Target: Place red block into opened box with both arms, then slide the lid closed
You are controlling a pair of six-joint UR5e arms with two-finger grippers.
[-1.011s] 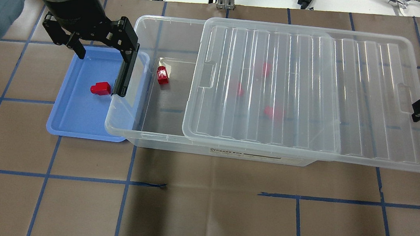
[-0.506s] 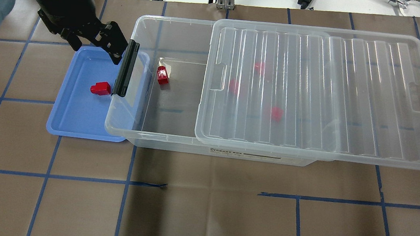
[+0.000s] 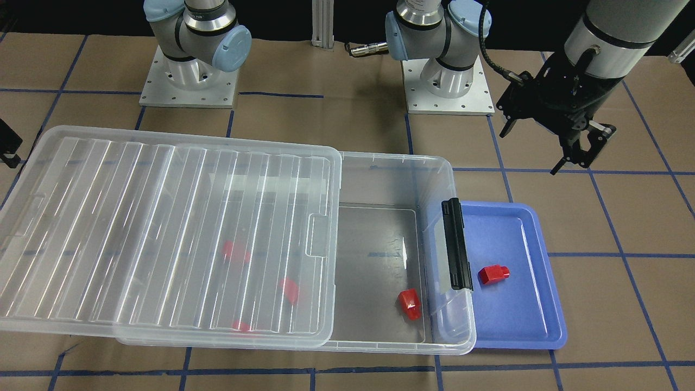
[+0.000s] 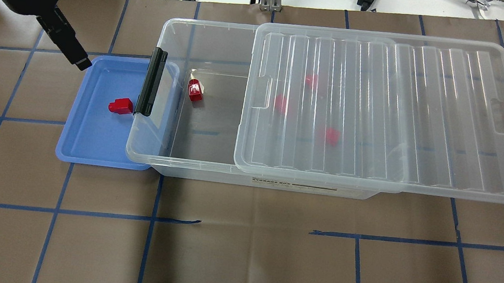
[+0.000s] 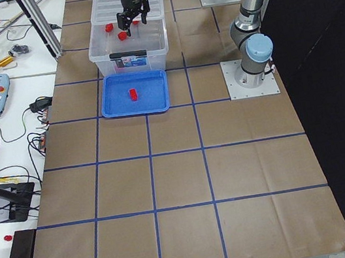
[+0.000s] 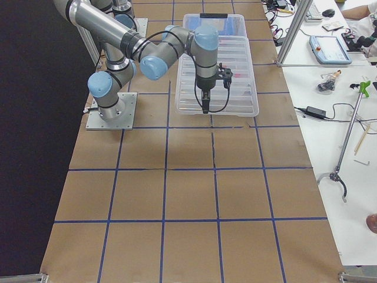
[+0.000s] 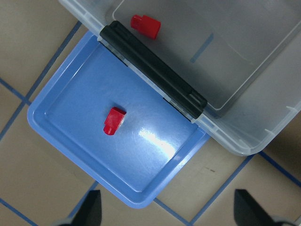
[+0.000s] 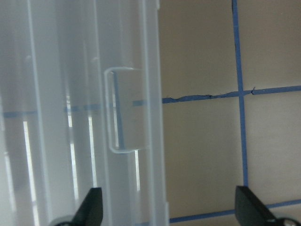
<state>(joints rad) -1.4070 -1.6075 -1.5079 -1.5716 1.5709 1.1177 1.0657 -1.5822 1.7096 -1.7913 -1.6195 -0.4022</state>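
1. The red block [image 4: 120,106] lies on its side in the blue tray [image 4: 89,151], near the middle of the tray. It is not yet in the box.
2. It looks light, rigid and glossy, so probably slippery. A pinch across the wider body's flat sides seems safer than on the stub.
3. The left gripper [image 7: 169,215] hangs high over the tray, jaws apart and empty.
4. The right gripper [image 8: 167,212] hovers off the outer short edge of the lid [image 4: 393,110], jaws apart, holding nothing.
5. The lid overhangs the box's right end and looks thin and flexible.
6. The table [image 4: 244,254] is covered in brown paper with a blue tape grid, and a cluttered bench runs along one side.
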